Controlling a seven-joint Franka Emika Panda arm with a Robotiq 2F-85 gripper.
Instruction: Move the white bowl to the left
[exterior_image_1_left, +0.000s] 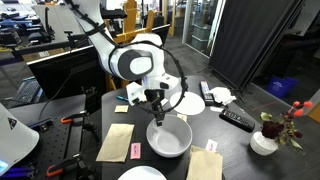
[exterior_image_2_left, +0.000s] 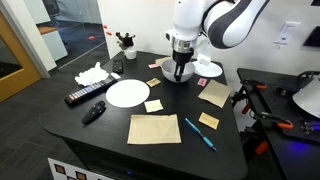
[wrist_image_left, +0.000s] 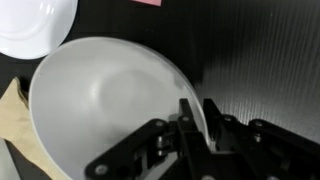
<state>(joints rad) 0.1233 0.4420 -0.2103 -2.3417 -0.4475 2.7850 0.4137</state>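
The white bowl (exterior_image_1_left: 169, 138) is large, deep and round and sits on the black table. It fills nearly half of the wrist view (wrist_image_left: 95, 105). In an exterior view only a small part of it is hidden behind the gripper. My gripper (wrist_image_left: 197, 118) is closing on the bowl's rim, one finger inside the wall and one outside. In both exterior views the gripper (exterior_image_1_left: 157, 113) (exterior_image_2_left: 179, 70) comes down from above onto the rim.
A flat white plate (exterior_image_2_left: 127, 92) (exterior_image_1_left: 186, 104), a small plant pot (exterior_image_1_left: 264, 141) (exterior_image_2_left: 124, 43), a remote (exterior_image_1_left: 237, 119) (exterior_image_2_left: 83, 96), tan napkins (exterior_image_2_left: 154, 129) (exterior_image_1_left: 115, 142), sticky notes (exterior_image_2_left: 154, 105), a pen (exterior_image_2_left: 198, 133) and crumpled paper (exterior_image_2_left: 90, 73) lie around the table.
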